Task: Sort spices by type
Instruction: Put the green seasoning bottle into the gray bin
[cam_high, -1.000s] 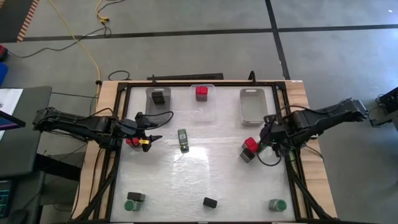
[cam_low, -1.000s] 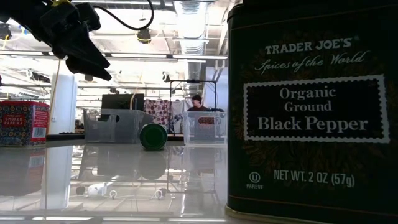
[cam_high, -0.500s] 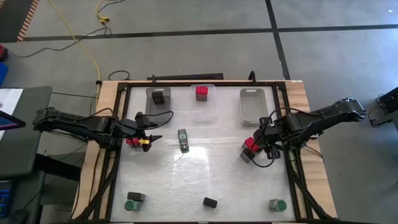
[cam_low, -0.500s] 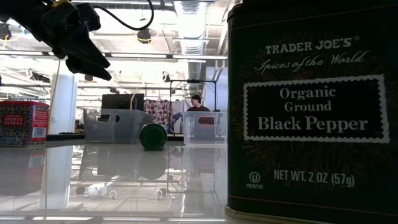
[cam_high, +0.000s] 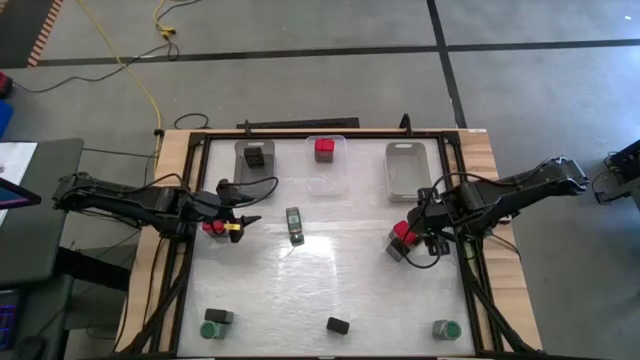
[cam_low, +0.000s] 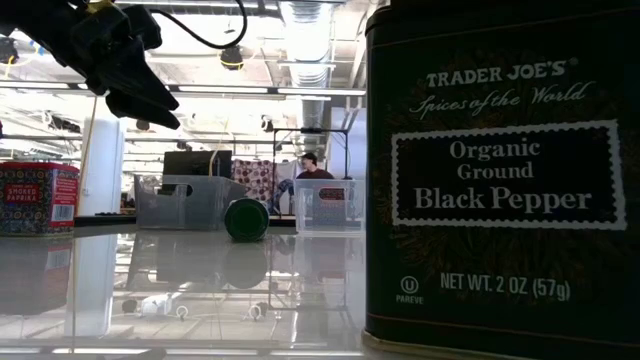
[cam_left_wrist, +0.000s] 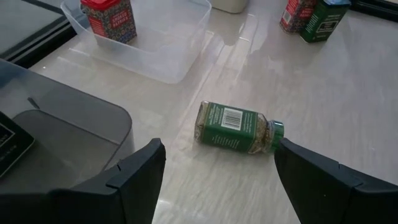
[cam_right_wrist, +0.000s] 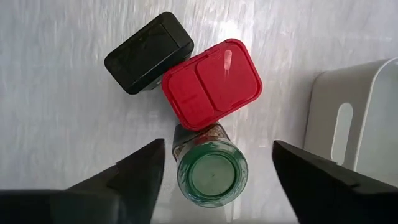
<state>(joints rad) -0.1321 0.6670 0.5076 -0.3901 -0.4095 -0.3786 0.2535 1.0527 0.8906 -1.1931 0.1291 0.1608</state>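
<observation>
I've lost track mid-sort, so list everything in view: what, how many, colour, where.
Bins: three, left translucent dark grey, middle clear, right opaque light grey, far edge.
Black boxes: at least three, black; one in the left bin, one in the right-side cluster, one at the near edge.
Red boxes: three, red; middle bin, right-side cluster, beside the left tool.
Green-lidded jars: four; lying mid-table, right-side cluster, near-left corner, near-right corner.
Person: one, far in the room behind.
Left tool: open, left of the lying jar.
Right tool: open, above the cluster.

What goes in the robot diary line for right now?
left gripper: open above lying green jar | right gripper: open over red box, black box, green-lidded jar
</observation>
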